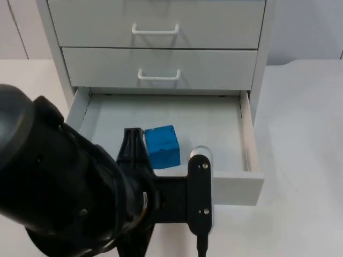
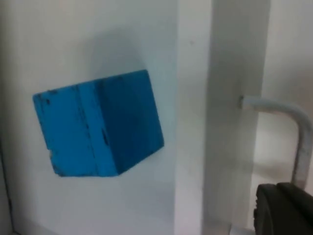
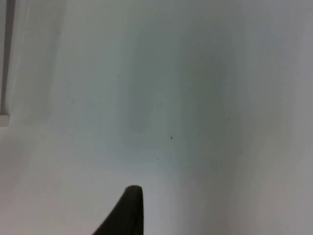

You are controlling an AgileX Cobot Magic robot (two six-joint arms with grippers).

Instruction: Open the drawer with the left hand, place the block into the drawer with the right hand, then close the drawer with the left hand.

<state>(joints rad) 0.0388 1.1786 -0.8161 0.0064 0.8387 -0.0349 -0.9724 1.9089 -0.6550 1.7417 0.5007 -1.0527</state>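
Resting in the smooth white drawer [image 1: 244, 134], a scuffed blue cube [image 1: 162, 147]; left gripper [image 1: 166, 160] apparently spread, empty.

– Supporting surface?
– White table top [image 1: 305, 134]; the white drawer cabinet [image 1: 260, 64] stands on it at twelve o'clock, against the far edge
– Cabinet's condition?
– Bottom drawer [image 1: 247, 144] pulled out toward six o'clock; a blue block [image 1: 162, 146] lies on its floor

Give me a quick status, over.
Left gripper at the open drawer's front, by its handle. Blue block inside drawer. Right gripper over bare table. Nothing blocking.
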